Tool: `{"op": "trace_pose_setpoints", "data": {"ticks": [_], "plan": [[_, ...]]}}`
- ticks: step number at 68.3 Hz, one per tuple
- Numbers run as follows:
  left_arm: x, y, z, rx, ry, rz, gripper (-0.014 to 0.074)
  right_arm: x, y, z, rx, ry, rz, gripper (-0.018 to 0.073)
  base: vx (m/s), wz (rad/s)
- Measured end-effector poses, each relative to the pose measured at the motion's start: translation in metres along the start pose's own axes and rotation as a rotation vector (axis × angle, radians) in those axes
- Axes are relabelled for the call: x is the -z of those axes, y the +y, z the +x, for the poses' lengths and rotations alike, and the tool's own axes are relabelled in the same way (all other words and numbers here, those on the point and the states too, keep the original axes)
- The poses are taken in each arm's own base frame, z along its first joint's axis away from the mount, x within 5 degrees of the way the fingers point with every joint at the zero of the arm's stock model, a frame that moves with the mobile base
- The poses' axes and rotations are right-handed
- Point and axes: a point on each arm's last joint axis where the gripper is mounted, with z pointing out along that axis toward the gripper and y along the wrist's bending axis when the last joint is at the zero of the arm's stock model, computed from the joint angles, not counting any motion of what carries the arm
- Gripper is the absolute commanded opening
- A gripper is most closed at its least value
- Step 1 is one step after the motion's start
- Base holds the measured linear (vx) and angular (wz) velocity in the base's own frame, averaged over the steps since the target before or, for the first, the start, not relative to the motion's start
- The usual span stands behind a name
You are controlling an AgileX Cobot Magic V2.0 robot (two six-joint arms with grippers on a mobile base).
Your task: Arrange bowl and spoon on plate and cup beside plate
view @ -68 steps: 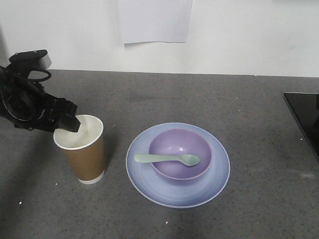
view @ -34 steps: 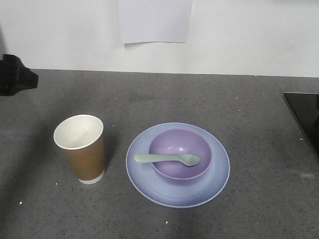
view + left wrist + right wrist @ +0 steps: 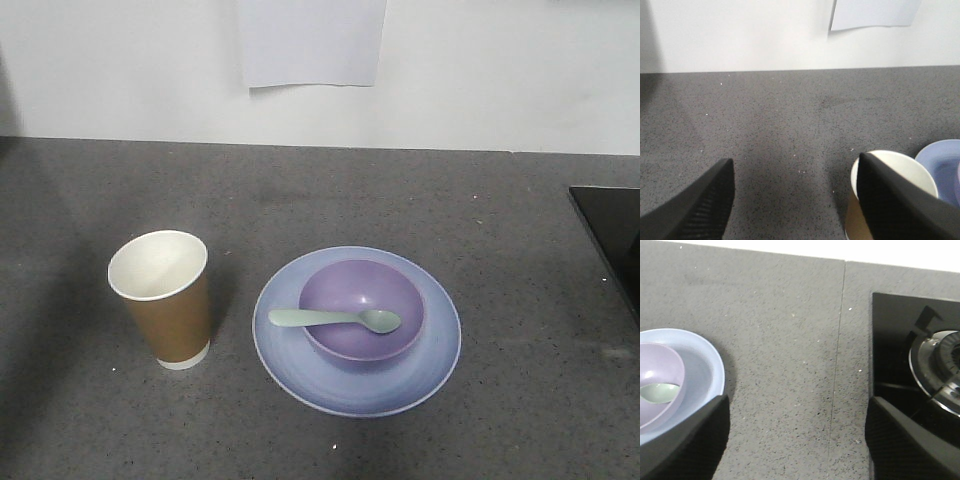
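Both grippers hang empty above the grey speckled tabletop point(image 3: 330, 190): the left gripper point(image 3: 795, 200) shows its two dark fingers spread wide with bare surface between them, and the right gripper point(image 3: 795, 440) is likewise spread apart, holding nothing. Neither arm appears in the front view.

One round pale blue-lilac flat plate point(image 3: 357, 385) lies near the middle of the tabletop. One small lavender-purple plastic bowl point(image 3: 362, 295) sits on it, roughly centred. One short pale mint-green plastic spoon point(image 3: 335, 319) lies across the bowl, its handle reaching over the left rim and its scoop inside. One tall brown paper cup point(image 3: 172, 320) with a white inside stands upright just beside the plate on its left, not touching it.

By the look of things, the arrangement is complete and the step in hand is the retreat of the arms. No further grasp seems called for; the next move only needs the grippers kept clear of the cup.

To the right, a black stove top point(image 3: 915, 365) with one burner sits beside the tabletop.
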Motion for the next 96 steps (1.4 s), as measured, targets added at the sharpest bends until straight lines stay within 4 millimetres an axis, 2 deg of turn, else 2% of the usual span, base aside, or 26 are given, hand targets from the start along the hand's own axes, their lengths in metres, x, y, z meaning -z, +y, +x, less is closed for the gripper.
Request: {"op": "trace_pose_setpoints", "data": {"ticks": [9,21,34,45,47,96], "plan": [[0.015,0.003,0.023,-0.012,-0.051,-0.002,0.0421,0.007,0.001,0.02,0.001,-0.064,0.01,0.0522,0.0,0.0],[0.031,0.009,0.054,-0.046,-0.113,-0.016,0.0343,0.009,0.003,0.05,0.0,-0.122,0.019,0.0436,0.0,0.0],[0.043,0.012,0.075,-0.055,-0.157,-0.018,0.0177,0.009,0.003,0.071,0.002,-0.175,0.03,0.0239,0.0,0.0],[0.046,0.012,0.079,-0.055,-0.174,-0.016,0.0001,0.008,0.002,0.074,0.013,-0.181,0.041,0.0023,0.0,0.0],[0.046,0.012,0.079,-0.055,-0.174,-0.016,-0.0009,0.008,0.002,0.074,0.013,-0.183,0.042,-0.0019,0.0,0.0],[0.048,0.012,0.079,-0.062,-0.184,-0.019,-0.0008,0.008,0.002,0.073,0.015,-0.187,0.044,-0.0011,0.0,0.0]]}}
